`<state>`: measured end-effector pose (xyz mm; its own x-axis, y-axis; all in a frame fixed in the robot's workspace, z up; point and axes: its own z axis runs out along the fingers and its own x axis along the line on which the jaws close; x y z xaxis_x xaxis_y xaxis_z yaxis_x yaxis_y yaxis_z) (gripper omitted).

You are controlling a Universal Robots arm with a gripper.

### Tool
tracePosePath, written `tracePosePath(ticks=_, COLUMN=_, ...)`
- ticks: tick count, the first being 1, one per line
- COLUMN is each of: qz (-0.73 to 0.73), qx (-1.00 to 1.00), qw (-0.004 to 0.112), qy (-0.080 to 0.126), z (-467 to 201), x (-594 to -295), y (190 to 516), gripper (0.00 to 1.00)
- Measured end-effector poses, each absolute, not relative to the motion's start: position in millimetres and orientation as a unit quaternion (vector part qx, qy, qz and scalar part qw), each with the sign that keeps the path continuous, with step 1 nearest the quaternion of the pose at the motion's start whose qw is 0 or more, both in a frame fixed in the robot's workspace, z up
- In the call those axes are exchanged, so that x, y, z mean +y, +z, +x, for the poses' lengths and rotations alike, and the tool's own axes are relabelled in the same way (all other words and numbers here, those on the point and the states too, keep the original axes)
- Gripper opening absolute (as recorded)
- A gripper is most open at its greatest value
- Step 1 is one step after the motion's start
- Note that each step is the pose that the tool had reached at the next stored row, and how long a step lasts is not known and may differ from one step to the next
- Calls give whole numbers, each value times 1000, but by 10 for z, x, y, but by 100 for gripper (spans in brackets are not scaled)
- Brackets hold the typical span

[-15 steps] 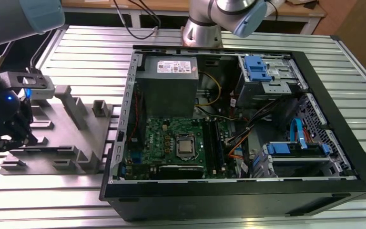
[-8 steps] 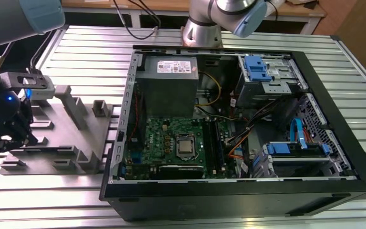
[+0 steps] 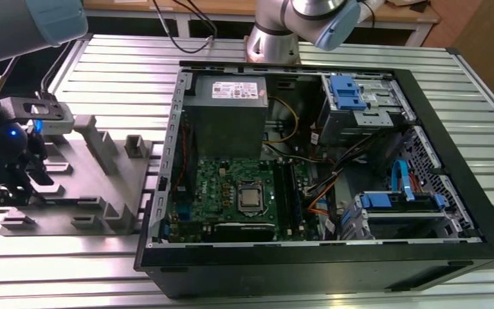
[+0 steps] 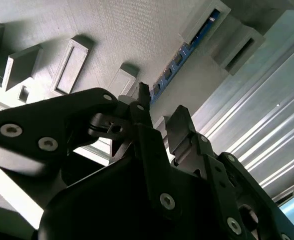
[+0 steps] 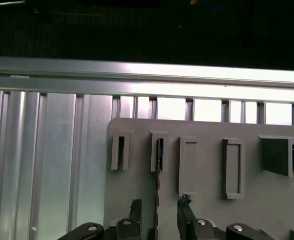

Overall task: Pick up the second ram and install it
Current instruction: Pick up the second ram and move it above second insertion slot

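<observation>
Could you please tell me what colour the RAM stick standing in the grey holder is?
Dark blue; the second ram shows best in the second wrist view.

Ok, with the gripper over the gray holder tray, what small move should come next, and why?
Probably close the gripper. In the first wrist view it is open and straddles the second ram, which stands on edge in the slots of the gray holder, with a gap on each side. Nothing is held yet.

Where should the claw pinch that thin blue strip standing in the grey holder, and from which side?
Probably mid-length on the second ram, across its flat faces, from above: it stands on edge in the grey holder, top edge free. The open gripper straddles it.
</observation>
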<state>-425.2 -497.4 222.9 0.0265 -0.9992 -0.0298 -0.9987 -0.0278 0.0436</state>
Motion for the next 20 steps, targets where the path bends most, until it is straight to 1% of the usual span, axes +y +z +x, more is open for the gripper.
tracePosePath(ticks=1, qz=716, qx=-697, qw=5, qy=-26, z=-4252, x=-4974, y=2228, gripper=39)
tracePosePath(ticks=12, qz=716, qx=-697, qw=5, qy=-26, z=-4252, x=-4974, y=2044, gripper=39)
tracePosePath(ticks=20, qz=716, qx=-697, qw=5, qy=-26, z=-4252, x=-4974, y=1984, gripper=39)
